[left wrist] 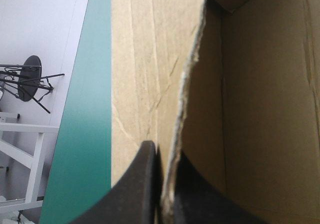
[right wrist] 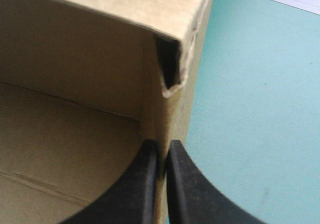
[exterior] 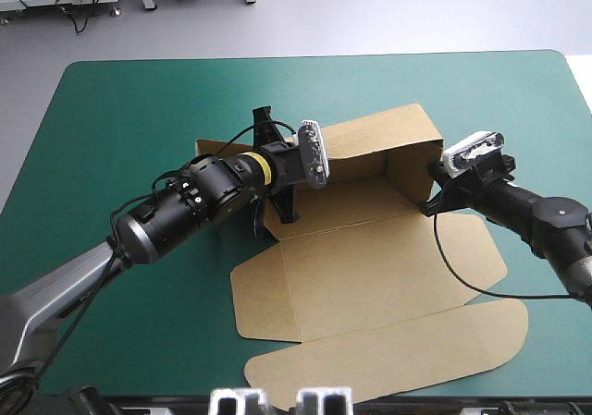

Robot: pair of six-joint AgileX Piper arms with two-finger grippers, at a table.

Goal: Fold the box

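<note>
— Box [exterior: 370, 276]: where is it?
— Mid worktop [exterior: 111, 119], far and side walls raised, lid flat toward the near edge.
— And the left end effector [left wrist: 160, 151]?
— All but closed, pinching the far wall's edge. Its arm hides part of that wall from above.
— The right end effector [right wrist: 161, 146]?
— Clamped on the right wall's edge, the far corner ahead of it.

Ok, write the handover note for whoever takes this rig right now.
Left pincer: shut on the box, clamping the back wall at its edge.
Right pincer: shut on the box, clamping the right wall.
Done: back and side walls stand raised.
Left: probably securing the walls. The lid lies flat toward the table's near edge.
</note>
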